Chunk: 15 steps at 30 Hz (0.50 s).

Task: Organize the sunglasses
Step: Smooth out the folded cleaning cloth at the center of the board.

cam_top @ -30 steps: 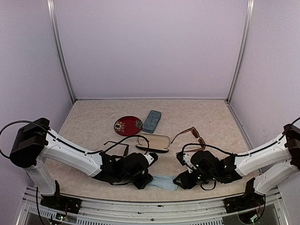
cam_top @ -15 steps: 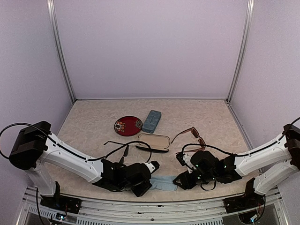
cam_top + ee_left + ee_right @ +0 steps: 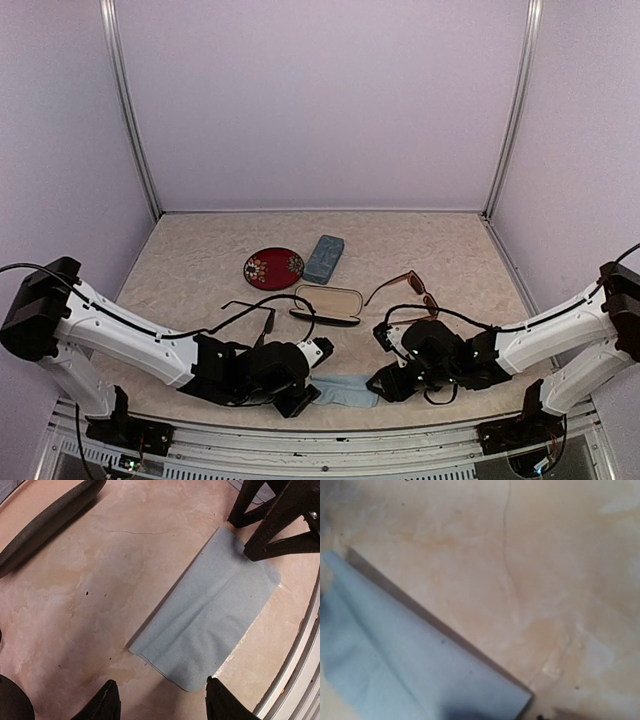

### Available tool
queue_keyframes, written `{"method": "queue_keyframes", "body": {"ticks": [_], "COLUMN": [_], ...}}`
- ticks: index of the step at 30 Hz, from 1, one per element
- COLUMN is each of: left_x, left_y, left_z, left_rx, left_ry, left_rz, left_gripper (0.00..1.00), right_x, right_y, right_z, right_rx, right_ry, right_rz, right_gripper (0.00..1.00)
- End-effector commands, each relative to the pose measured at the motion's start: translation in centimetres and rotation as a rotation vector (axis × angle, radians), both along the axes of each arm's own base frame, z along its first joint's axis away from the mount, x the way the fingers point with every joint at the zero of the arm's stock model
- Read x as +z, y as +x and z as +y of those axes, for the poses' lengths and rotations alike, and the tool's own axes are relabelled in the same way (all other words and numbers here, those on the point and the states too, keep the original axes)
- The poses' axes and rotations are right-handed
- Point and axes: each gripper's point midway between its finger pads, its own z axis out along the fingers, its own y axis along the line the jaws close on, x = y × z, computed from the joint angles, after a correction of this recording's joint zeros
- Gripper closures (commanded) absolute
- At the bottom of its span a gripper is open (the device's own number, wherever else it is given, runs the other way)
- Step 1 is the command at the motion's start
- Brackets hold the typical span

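Note:
Thin black-framed sunglasses lie on the table just behind my left arm. The reddish-brown sunglasses lie behind my right arm. Neither pair is held. My left gripper hovers open at the near end of a folded blue cloth, with nothing between its fingertips. My right gripper sits at the cloth's far end, fingers apart. One finger seems to rest on the cloth. The right wrist view is blurred and does not show its own fingers.
An open black oval case lies mid-table between the two pairs. Behind it are a blue-grey rectangular case and a red round dish. The table's metal front rail runs close beside the cloth.
My left arm has drawn back toward the near edge and its gripper has come off the cloth's end. The right gripper has barely shifted. Both pairs of sunglasses stay put.

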Motion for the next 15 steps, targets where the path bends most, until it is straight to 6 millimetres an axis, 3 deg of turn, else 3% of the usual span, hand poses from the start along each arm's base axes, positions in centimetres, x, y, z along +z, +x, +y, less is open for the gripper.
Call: {"method": "queue_keyframes", "body": {"ticks": [1, 6, 15], "left_x": [0.6, -0.4, -0.8], "left_y": [2.3, 4.1, 4.2], "left_z": [0.3, 0.3, -0.5], "left_rx": [0.066, 0.091, 0.017], "left_ry": [-0.030, -0.055, -0.150], "left_rz": [-0.017, 0.044, 0.166], "left_gripper": [0.43, 0.44, 0.46], "right_x": [-0.3, -0.3, -0.9], "right_y": [0.8, 1.4, 1.8], "right_z": [-0.3, -0.4, -0.2], "right_rx": [-0.028, -0.039, -0.009], "right_ry": [-0.036, -0.050, -0.007], "right_rz": [-0.005, -0.001, 0.055], "right_gripper": [0.52, 0.52, 0.53]}}
